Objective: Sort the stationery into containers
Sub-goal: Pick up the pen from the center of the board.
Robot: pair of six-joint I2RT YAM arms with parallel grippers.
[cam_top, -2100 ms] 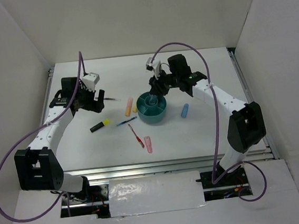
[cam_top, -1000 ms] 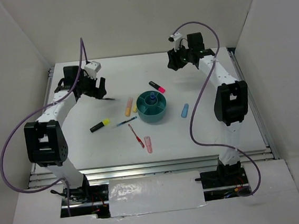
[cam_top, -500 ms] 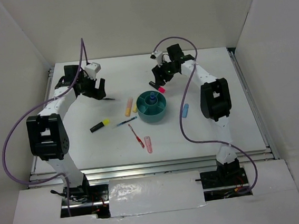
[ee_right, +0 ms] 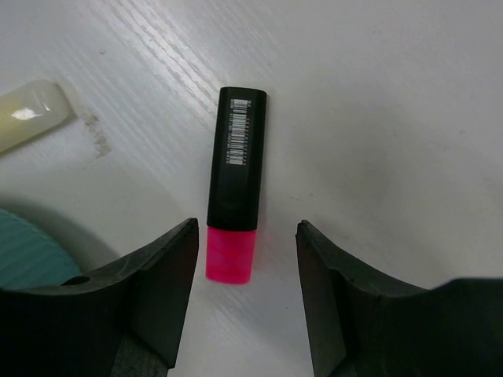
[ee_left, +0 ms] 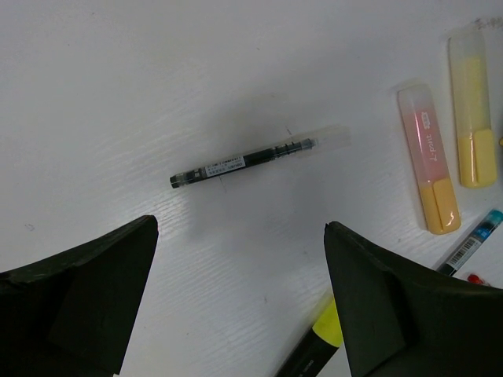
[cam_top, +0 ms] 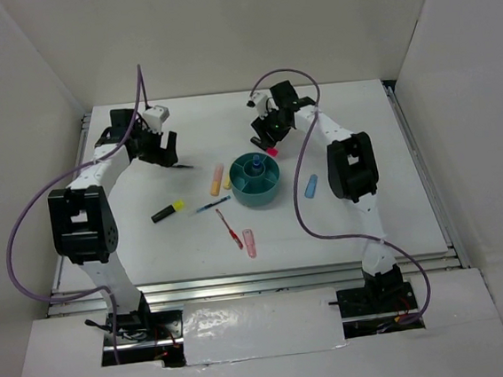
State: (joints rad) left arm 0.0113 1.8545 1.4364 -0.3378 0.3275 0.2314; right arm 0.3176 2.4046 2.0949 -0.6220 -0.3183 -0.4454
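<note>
Both are spread wide: my left pincer (ee_left: 236, 310) hangs over a dark pen (ee_left: 244, 162), my right pincer (ee_right: 245, 306) over a pink marker (ee_right: 236, 188).

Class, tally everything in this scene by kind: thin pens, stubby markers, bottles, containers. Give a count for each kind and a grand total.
Thin pens: 3 (dark pen, blue pen, red pen)
Stubby markers: 6 (orange marker, yellow marker, black-yellow marker, pink marker, light-blue marker, black-pink marker)
Bottles: 1 (blue-capped bottle)
Containers: 1 (teal organiser)
Total: 11
</note>
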